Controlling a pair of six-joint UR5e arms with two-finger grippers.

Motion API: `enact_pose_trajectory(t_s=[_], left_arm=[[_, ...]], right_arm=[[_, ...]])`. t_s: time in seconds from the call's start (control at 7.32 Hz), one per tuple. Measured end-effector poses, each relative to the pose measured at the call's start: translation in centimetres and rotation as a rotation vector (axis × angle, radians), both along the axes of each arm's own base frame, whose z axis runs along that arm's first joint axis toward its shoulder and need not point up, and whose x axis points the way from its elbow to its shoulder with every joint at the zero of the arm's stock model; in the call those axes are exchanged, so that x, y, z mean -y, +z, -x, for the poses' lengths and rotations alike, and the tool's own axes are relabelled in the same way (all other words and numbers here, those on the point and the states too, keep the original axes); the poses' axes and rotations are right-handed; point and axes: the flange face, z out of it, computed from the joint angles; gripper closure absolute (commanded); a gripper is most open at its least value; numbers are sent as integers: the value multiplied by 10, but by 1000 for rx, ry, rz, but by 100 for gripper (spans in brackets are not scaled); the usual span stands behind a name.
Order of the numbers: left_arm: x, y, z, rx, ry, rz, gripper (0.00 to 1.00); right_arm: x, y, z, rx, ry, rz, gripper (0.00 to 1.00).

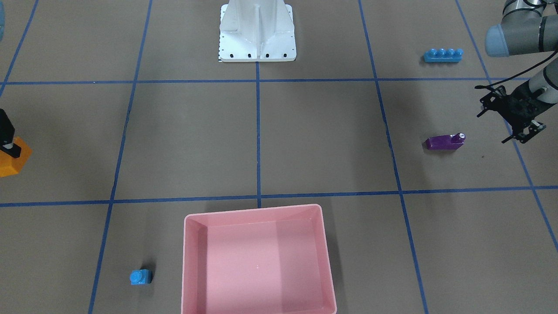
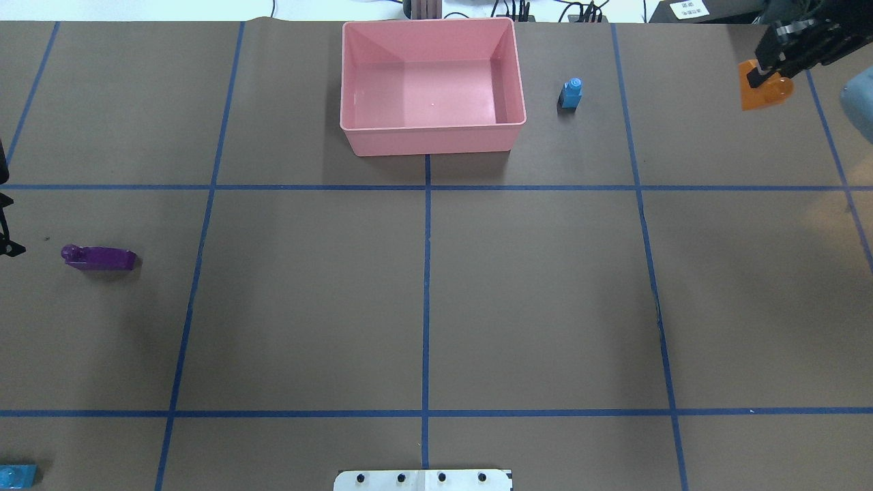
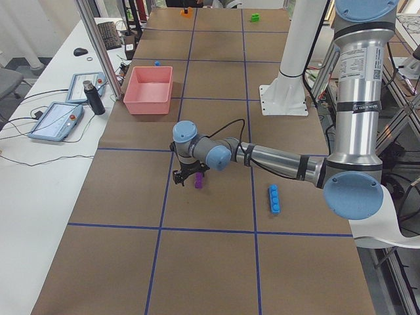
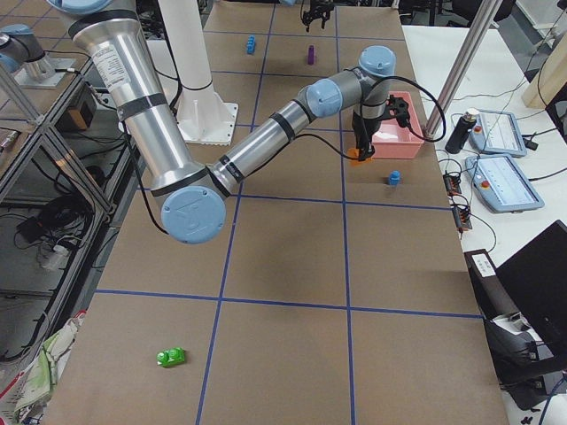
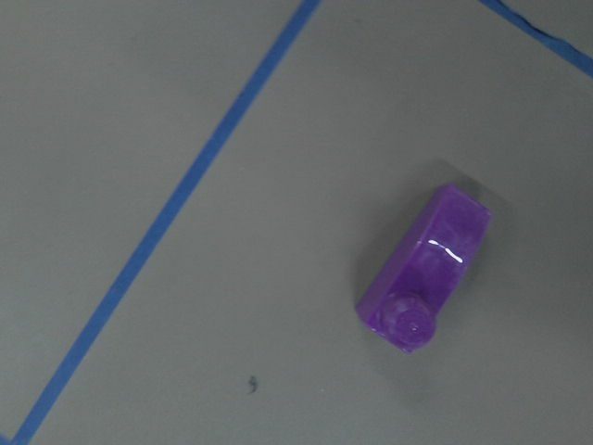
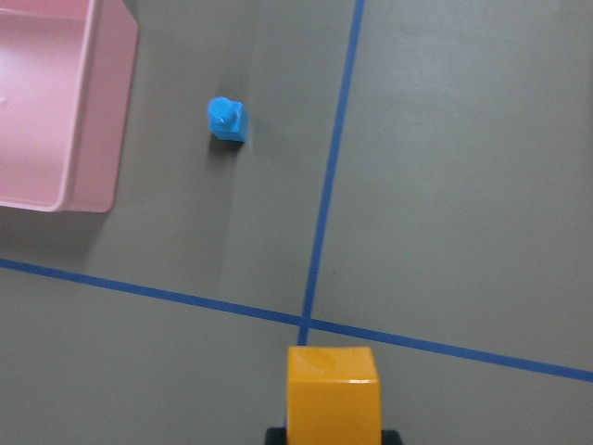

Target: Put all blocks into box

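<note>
As you go down the table, log these items.

Right gripper: its fingers are clamped on the orange sloped block. A dark fingertip shows at each side of the block's lower edge in the wrist view. You find the pair out on the robot's right, well apart from the box and across a tape line from it. The block is well clear of the table.

Left gripper: it hangs near the purple long block and does not touch it. The fingers of the black skeletal frame are wide apart.

Purple long block: it lies on the brown table on the robot's left, with a single stud visible at one end.

Long blue four-stud block: it sits on the table with its studs up, also on the robot's left. It is nearer the robot than the purple one and well apart from it.

Small blue block: it stands on the table near the box's right-hand wall, not touching it.

Green two-stud block: it sits alone towards the table's end on the robot's right, well apart from everything else.

Box: this pink bin sits at the table's far edge, opposite the white base. You find all five blocks outside it.

Blue tape lines: they divide the table into squares.
</note>
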Motion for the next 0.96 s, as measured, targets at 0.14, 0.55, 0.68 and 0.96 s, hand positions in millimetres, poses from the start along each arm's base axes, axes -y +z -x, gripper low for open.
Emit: enact_pose_trajectory(t_s=[0.14,0.55,0.68,0.96], left_arm=[[-3,-2,-14,-5,31,-13,0],[-7,-4,-57,-11,98,-38,0],[-7,-3,-66,-10,111,-36,0],[-2,-3,-79,-9,123,-35,0]], right_arm=[[12,-35,27,19,2,1,100],[39,-105,85,48,-19,-24,100],[44,-111,98,55,-19,-35,100],[60,-115,131,79,-9,-49,100]])
